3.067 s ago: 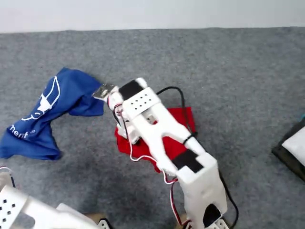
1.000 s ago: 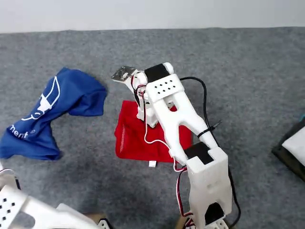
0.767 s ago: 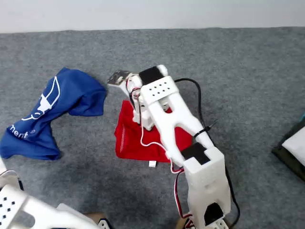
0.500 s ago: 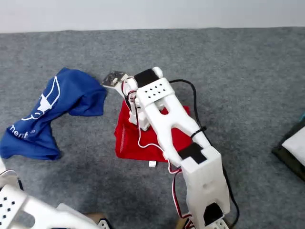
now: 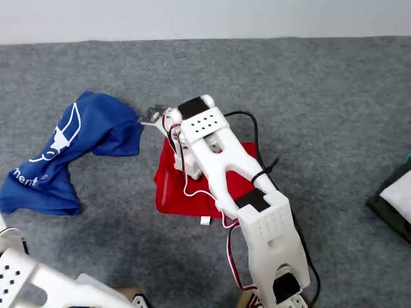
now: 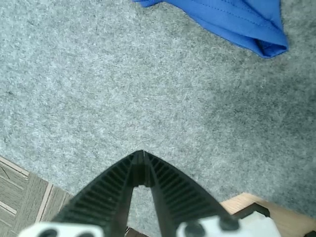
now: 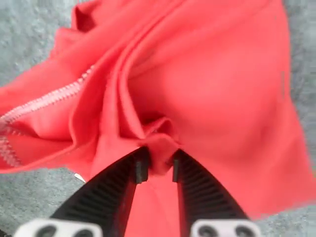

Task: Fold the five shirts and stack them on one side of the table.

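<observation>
The red shirt (image 5: 172,187) is found crumpled at the centre of the table (image 5: 334,109), just right of the blue shirt (image 5: 77,144). Within the last second the right arm's wrist has been swung left and nearer, so a grip is probably being lined up. A pleat lies loose between the fingers of the part-open right gripper (image 7: 157,159), which is angled steeply down. The left gripper (image 6: 143,165) is held clenched and empty at near left.

Crumpled shirt (image 5: 70,151) left of folded shirt (image 5: 174,191)
</observation>
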